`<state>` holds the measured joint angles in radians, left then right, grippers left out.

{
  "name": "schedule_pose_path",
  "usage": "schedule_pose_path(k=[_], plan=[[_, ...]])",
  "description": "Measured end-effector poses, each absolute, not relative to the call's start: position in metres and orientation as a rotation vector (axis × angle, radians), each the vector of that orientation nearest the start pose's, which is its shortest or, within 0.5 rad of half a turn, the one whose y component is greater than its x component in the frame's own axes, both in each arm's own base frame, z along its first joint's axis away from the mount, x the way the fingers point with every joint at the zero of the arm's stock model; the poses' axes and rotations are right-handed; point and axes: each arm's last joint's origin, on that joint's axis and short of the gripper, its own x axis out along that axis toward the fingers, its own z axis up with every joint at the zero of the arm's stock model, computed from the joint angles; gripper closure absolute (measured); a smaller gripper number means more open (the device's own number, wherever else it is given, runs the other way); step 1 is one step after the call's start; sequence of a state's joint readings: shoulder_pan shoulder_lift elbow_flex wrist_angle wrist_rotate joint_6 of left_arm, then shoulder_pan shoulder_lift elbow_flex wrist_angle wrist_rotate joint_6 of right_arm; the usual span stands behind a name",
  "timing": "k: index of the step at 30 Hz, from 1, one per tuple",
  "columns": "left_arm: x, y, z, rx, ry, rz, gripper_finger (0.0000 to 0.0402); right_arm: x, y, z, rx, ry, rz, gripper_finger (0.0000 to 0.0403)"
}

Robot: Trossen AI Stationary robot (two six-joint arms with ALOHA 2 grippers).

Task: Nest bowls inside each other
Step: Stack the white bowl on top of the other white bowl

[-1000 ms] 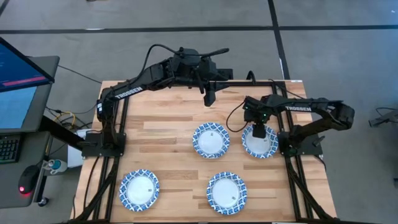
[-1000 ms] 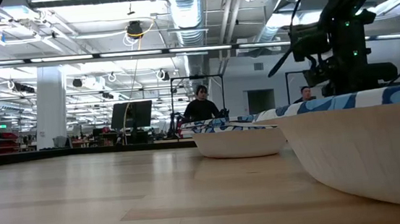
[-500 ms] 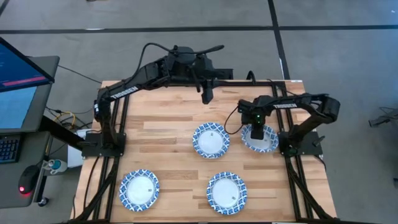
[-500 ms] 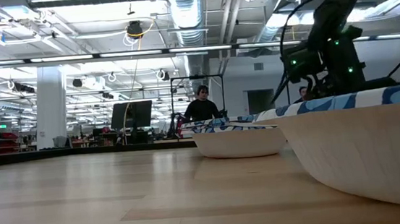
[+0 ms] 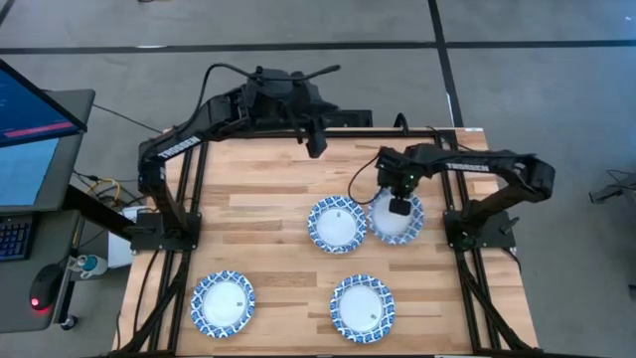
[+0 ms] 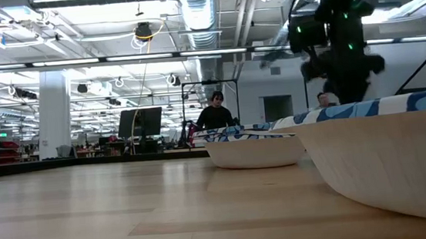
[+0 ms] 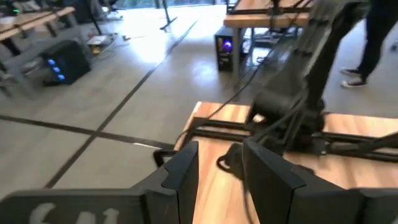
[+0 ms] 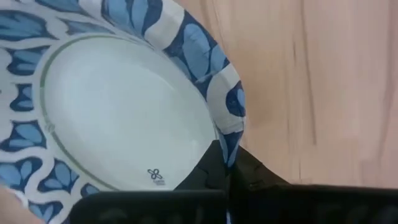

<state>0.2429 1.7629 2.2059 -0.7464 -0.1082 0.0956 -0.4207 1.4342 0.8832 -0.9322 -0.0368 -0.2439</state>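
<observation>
Four bowls, white with blue patterned rims, show in the high view. One bowl rests on its base at mid-table, and two more sit near the front edge. My right gripper is shut on the fourth bowl, which sits right beside the middle bowl. My left gripper hangs open above the table's far edge, holding nothing. In the low view, two bowls show from the side. My right gripper pinches the bowl's patterned rim between its two fingers, one finger inside the bowl and one outside. The fingers come from above, pointing down. Whether the bowl's base is clear of the table, I cannot tell.
Black frame rails run along the table's left and right edges, with the arm bases on them. Bare wood lies on the table's left half. A person sits in the room beyond the far edge.
My right gripper has shut on the right-hand bowl's rim and the bowl has shifted slightly toward the table's left, close beside the middle bowl. My left gripper has drawn back a little toward the far left.
</observation>
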Motion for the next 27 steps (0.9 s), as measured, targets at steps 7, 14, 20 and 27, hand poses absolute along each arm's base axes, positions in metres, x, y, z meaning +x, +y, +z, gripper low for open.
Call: schedule_pose_path(k=[7, 14, 20, 27], plan=[[0.337, 0.088, 0.497, 0.081, 0.341, 0.389, 0.0285, 0.237, -0.088, 0.245, 0.184, 1.317, -0.111, 0.0398], [0.335, 0.088, 0.497, 0.082, 0.352, 0.395, 0.0285, 0.279, -0.082, 0.267, 0.143, 1.246, -0.090, 0.0398], [0.331, 0.090, 0.495, 0.124, 0.399, 0.470, 0.0285, 0.322, -0.081, 0.234, 0.139, 1.361, -0.071, 0.0399], [0.313, 0.087, 0.494, 0.100, 0.490, 0.509, 0.0285, 0.356, -0.086, 0.230, 0.138, 1.386, -0.064, 0.0395]])
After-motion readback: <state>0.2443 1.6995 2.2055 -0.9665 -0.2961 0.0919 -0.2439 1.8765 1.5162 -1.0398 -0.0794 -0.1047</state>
